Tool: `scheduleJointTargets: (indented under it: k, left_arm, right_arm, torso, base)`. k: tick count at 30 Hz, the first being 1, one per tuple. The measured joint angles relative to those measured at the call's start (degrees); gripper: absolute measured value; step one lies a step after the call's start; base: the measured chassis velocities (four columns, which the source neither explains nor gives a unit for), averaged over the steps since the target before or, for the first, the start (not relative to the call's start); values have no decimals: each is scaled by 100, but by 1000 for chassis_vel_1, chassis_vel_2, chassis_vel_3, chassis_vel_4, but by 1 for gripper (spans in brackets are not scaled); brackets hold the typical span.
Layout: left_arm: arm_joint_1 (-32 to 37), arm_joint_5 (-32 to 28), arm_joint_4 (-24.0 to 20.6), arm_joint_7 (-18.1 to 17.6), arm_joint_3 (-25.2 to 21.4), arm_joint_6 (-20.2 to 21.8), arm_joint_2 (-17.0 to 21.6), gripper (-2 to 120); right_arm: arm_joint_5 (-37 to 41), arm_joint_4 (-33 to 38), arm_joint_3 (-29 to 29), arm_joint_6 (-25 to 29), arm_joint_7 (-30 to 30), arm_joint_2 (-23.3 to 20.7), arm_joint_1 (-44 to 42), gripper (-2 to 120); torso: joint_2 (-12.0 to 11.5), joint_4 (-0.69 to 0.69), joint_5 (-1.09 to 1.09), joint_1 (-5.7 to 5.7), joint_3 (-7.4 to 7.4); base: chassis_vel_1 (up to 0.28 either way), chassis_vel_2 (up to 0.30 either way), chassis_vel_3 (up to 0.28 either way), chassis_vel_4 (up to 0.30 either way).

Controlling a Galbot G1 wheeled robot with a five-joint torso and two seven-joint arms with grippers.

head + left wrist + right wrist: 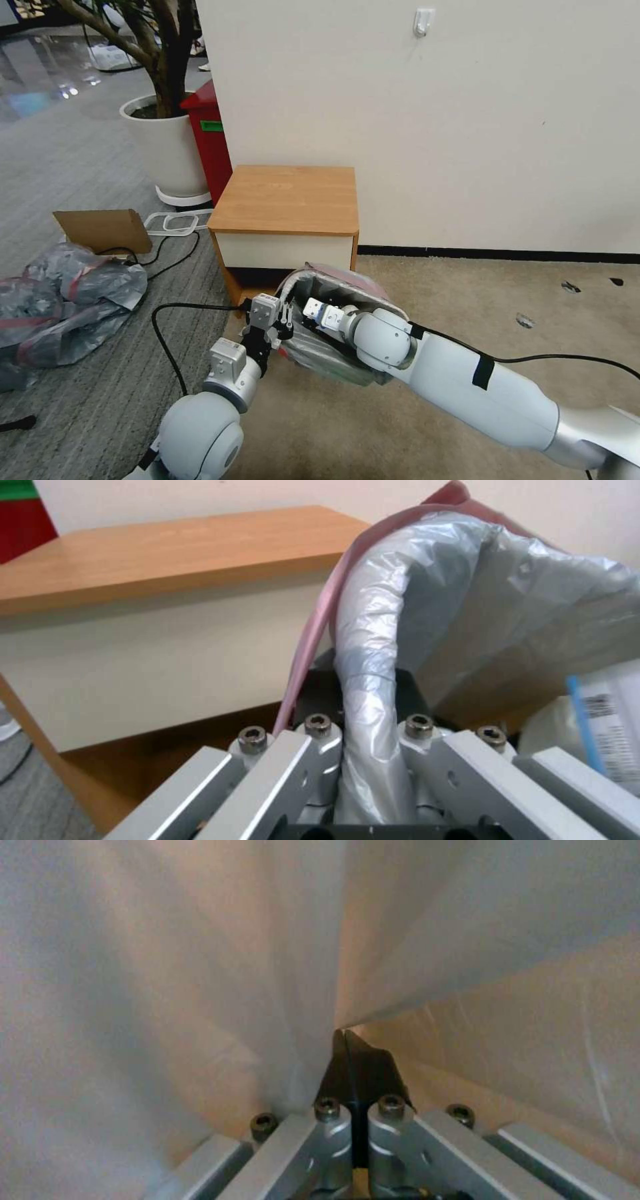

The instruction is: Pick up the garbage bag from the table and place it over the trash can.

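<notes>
Garbage bag (347, 303) is off the table (287, 199) and draped over the trash can's mouth at 6 o'clock of it. Left gripper (283, 327) clamps the bagged rim; right gripper (312, 312), inside the bag, pinches plastic. Seating the rest of the band likely remains.

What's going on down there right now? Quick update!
Left tool clamped on the garbage bag rim. Right tool shut, inside the bag. Bag stretched over the trash can, before the table. Nothing blocking.

Grey garbage bag (347, 357) apparently covering bin.
</notes>
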Motion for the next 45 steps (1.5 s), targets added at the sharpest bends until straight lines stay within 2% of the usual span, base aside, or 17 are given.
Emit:
scheduleJointTargets:
  k: [9,26,29,41,45]
  left_arm:
    - [21,60,0,22,73,-5,-30,5]
    - [-20,11,307,-38,-31,6,-178,5]
    - [-54,-191,359,-160,-3,89,-191,5]
    - [-147,-367,644,-283,-27,125,-275,5]
    - [-193,-766,750,-500,13,205,-339,5]
  right_arm:
    - [84,-71,15,-1,129,16,-26,0]
    - [519,525,25,1,109,-349,-37,0]
    - [602,634,22,4,78,-468,-24,0]
    - [621,901,209,11,-58,-660,-309,0]
    - [668,1109,476,29,-69,-734,-555,0]
  torso:
    - [0,0,0,0,0]
    - [0,0,0,0,0]
    - [0,0,0,0,0]
    - [0,0,0,0,0]
    - [0,0,0,0,0]
  base:
    - [0,0,0,0]
    - [0,0,0,0]
    - [0,0,0,0]
    - [0,0,0,0]
    - [0,0,0,0]
